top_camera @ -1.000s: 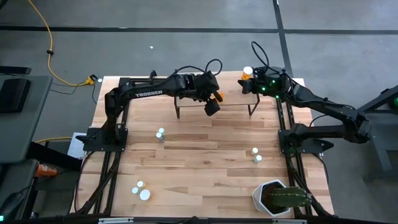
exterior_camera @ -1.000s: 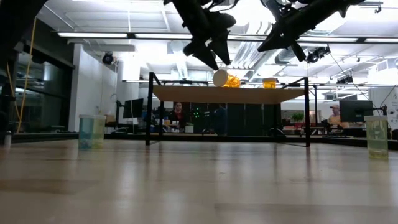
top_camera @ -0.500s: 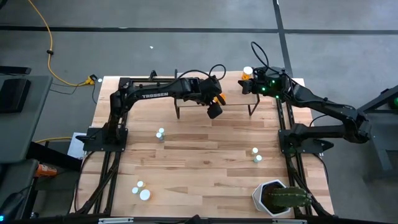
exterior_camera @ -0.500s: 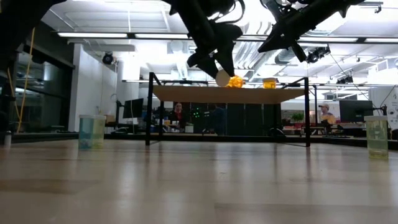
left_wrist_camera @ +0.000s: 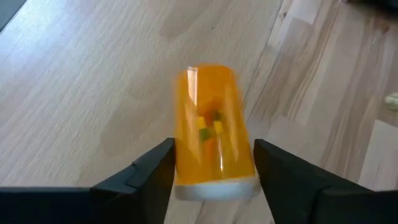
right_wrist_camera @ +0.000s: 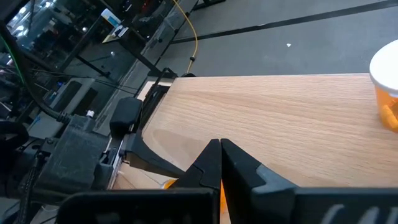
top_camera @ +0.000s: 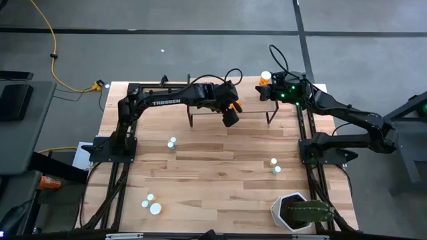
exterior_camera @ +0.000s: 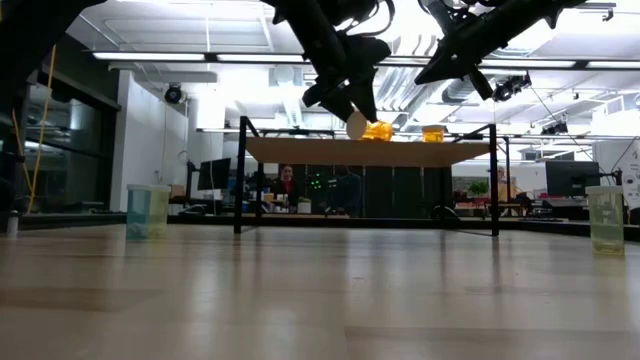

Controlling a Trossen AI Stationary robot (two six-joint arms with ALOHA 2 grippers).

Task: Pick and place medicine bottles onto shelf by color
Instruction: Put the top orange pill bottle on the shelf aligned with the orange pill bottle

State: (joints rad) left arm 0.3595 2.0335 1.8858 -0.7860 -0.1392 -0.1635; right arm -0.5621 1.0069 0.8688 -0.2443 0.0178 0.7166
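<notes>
Reaching over the low light-wood shelf [top_camera: 230, 110], the left gripper [left_wrist_camera: 211, 165] clasps a translucent orange pill bottle [left_wrist_camera: 213, 134] to pick it up; right gripper [right_wrist_camera: 221, 163] waits above the shelf, jaws closed.

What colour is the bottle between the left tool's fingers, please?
Translucent orange bottle with a white cap, clearest in the left wrist view.

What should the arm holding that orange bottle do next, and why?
Probably close firmly and lift it. The left tool has the orange bottle lying on its side on the shelf, near another orange bottle, so it seems ready to be picked up.
</notes>
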